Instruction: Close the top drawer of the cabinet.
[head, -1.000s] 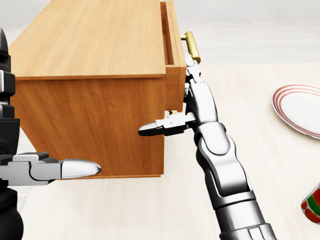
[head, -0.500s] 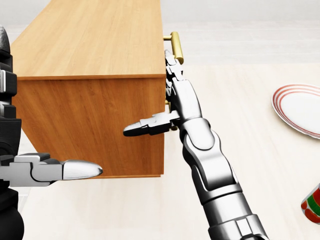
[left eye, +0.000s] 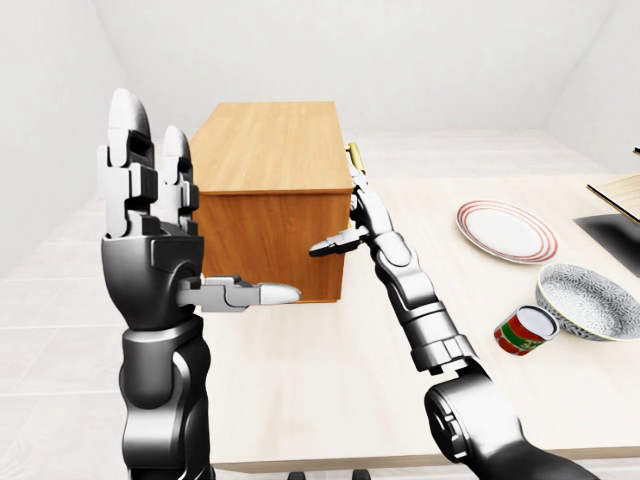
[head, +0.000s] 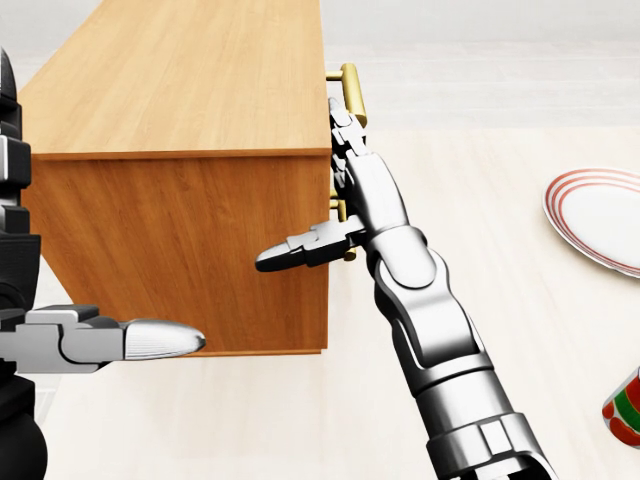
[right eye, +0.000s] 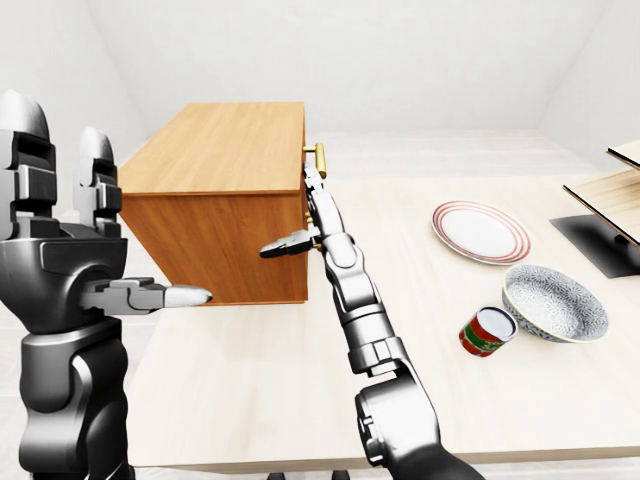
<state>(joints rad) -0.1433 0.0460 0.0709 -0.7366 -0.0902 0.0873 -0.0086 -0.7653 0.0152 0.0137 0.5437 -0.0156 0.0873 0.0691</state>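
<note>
The right hand (head: 345, 175) lies flat, fingers spread, against the cabinet (head: 190, 100) beside the brass handle (head: 350, 85). The left hand (left eye: 150, 210) stands raised, fingers wide, holding nothing.

- Right hand (head: 345, 185) lies flat against the cabinet (head: 190, 100) face, fingers spread, right beside the brass handle (head: 350, 85) — nothing between them.
- Left hand (left eye: 150, 200) is raised, fingers wide, beside the cabinet's near wall, not touching.
- Bare table (right eye: 250, 380) below both arms.
- Plate (right eye: 480, 232), bowl (right eye: 555, 303) and can (right eye: 485, 331) sit well off right.
</note>
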